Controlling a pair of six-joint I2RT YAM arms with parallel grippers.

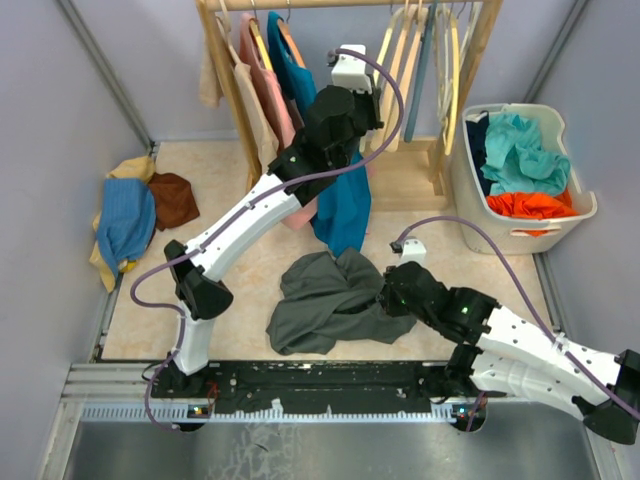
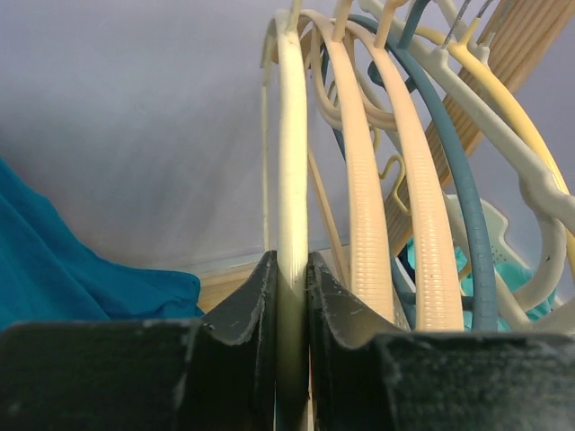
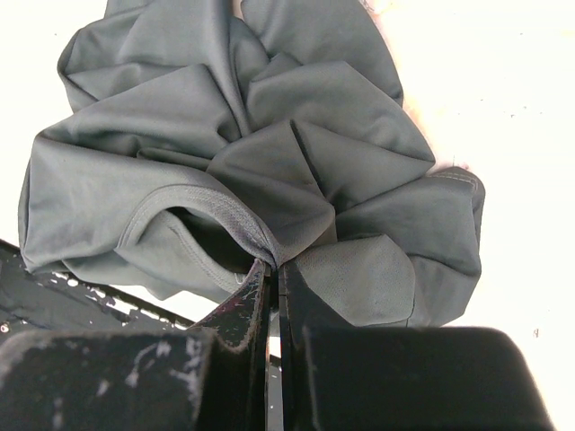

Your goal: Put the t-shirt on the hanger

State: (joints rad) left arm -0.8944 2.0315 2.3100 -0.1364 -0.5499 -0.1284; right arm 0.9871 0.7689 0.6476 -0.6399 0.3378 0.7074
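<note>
The dark charcoal t-shirt (image 1: 325,298) lies crumpled on the floor mat in front of the arms. My right gripper (image 1: 392,290) is at its right edge, shut on a fold of the fabric beside the ribbed neck opening (image 3: 193,211); in the right wrist view the gripper (image 3: 274,268) pinches the cloth (image 3: 296,135). My left gripper (image 1: 378,108) is raised to the clothes rack. In the left wrist view it (image 2: 292,269) is shut on the lower curve of a pale hanger (image 2: 292,162), the leftmost of a row of hangers (image 1: 390,55) on the rail.
Other cream, ribbed and blue hangers (image 2: 422,206) hang close to the right of the gripped one. A teal shirt (image 1: 342,210) and a pink garment (image 1: 262,95) hang on the wooden rack (image 1: 480,40). A white basket (image 1: 480,200) of clothes stands right; a clothes pile (image 1: 130,215) lies left.
</note>
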